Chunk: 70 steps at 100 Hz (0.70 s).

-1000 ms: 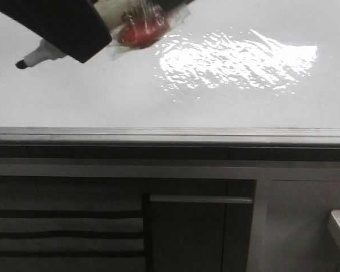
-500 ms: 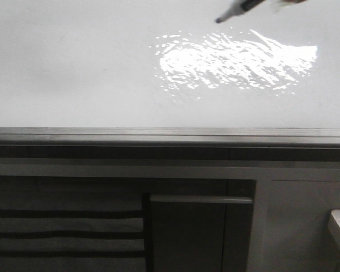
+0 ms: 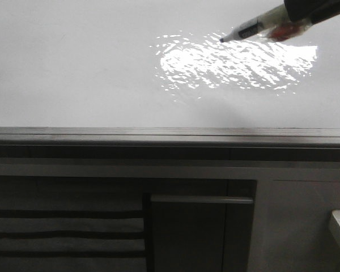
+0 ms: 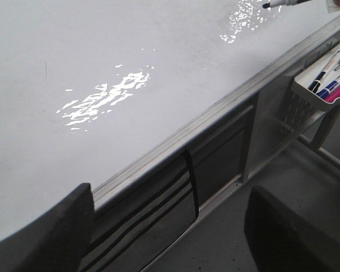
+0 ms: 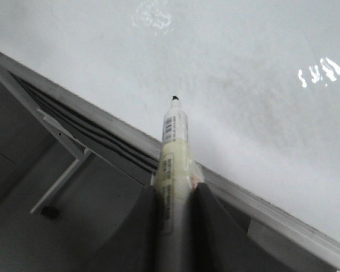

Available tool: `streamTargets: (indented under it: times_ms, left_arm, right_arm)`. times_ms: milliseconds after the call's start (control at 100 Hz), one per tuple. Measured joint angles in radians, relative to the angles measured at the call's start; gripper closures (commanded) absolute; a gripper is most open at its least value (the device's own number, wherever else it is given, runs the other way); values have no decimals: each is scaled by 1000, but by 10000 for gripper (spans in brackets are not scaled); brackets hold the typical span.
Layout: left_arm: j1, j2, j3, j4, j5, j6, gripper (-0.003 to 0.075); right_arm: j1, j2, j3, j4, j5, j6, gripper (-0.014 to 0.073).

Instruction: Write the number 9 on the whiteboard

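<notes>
Whiteboard (image 3: 90, 73) fills the upper front view, glossy white with rippled glare, grey edge strip along its lower side; dark cabinet panels (image 3: 192, 232) below; left gripper (image 4: 170, 226) spread wide, holding nothing; right gripper (image 5: 174, 195) clamped on marker (image 5: 173, 164), black tip near the board; contact unclear; no ink visible.
</notes>
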Motion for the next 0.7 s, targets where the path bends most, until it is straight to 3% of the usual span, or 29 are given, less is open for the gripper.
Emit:
streamTargets:
  times_ms: [700]
  left_arm:
    - [0, -2, 0, -5, -71, -2, 208]
  right_arm:
    - [-46, 234, -31, 8, -175, 0, 639]
